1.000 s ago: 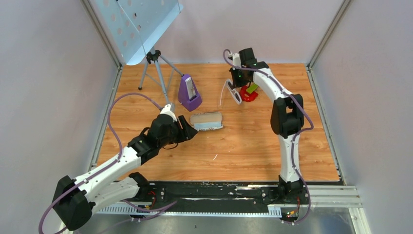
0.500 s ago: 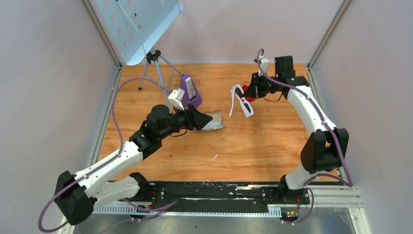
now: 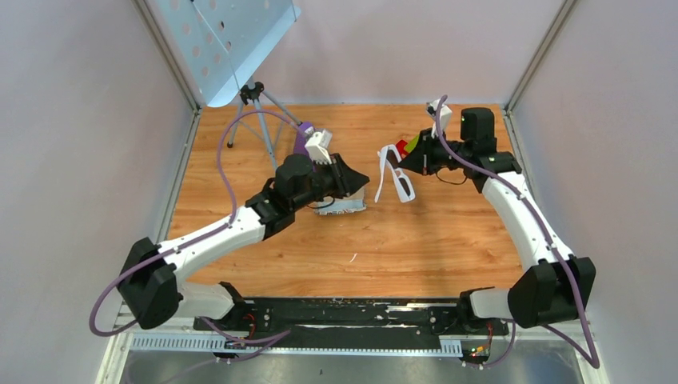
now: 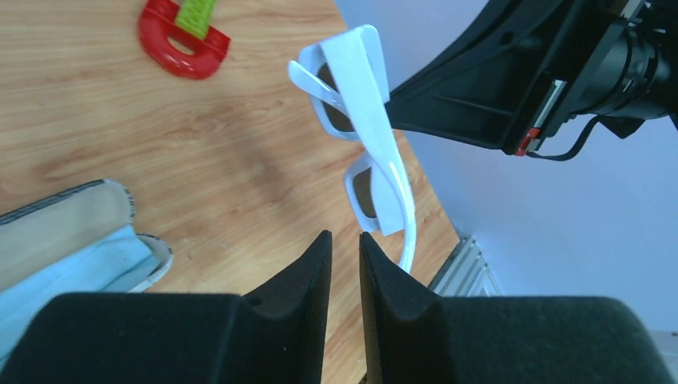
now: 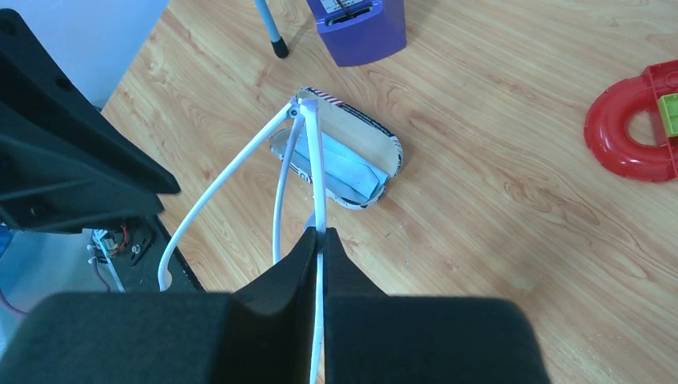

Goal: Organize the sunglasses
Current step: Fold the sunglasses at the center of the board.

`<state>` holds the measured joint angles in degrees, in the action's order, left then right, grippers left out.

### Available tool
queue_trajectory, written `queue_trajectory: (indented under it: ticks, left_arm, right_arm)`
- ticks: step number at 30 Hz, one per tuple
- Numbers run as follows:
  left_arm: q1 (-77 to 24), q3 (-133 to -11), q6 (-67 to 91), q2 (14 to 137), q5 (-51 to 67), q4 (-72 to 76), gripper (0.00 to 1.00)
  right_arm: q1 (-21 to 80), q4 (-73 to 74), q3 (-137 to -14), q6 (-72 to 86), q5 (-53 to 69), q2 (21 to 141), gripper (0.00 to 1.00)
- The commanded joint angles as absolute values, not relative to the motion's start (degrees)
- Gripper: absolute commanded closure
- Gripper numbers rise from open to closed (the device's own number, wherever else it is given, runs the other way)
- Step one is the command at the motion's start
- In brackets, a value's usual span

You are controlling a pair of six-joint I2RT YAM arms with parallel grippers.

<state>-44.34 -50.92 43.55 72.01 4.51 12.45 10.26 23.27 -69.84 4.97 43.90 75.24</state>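
At the far left of the bench (image 3: 240, 200) stands a tripod (image 3: 249, 108) carrying a tilted, perforated metal sheet. Just right of it is a purple wedge-shaped object (image 5: 360, 24), partly hidden in the top view by the left arm's wrist.

The left end effector (image 4: 340, 260) hovers over the open flag-printed case (image 3: 342, 206). Its fingers are drawn nearly together with only a slim gap between them, and it holds nothing. The case lies flat on the wood with a light blue cloth (image 4: 112, 260) inside.

Right of the case, the sunglasses (image 3: 396, 181) hang in the air above the bench, between the two end effectors and just ahead of the left one's fingertips. Their dark lenses show in the left wrist view and their long white arms are unfolded.

The right end effector (image 5: 321, 244) is closed on the sunglasses, pinching a thin white part of the frame between its fingers.

Behind it, a red ring-shaped toy (image 4: 180, 36) with a green piece lies on the wood, well apart from the case.
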Motion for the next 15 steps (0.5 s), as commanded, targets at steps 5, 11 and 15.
queue_trajectory:
  ticks: [5, 11, 15]
  left_arm:
    - [-48.38, -55.38, 45.65, 79.89, 6.52, 17.73, 0.84]
    - [-50.23, -60.56, 50.70, 88.22, 4.35, 13.13, 0.85]
    - [-51.51, -65.87, 52.42, 92.94, 0.79, 8.76, 0.85]
  right_arm:
    - [11.91, 21.88, -67.21, 5.24, 41.81, 73.66, 1.00]
    - [12.98, 21.79, -66.13, 5.09, 36.85, 72.51, 1.00]
    - [13.74, 22.11, -65.43, 5.41, 32.41, 71.73, 1.00]
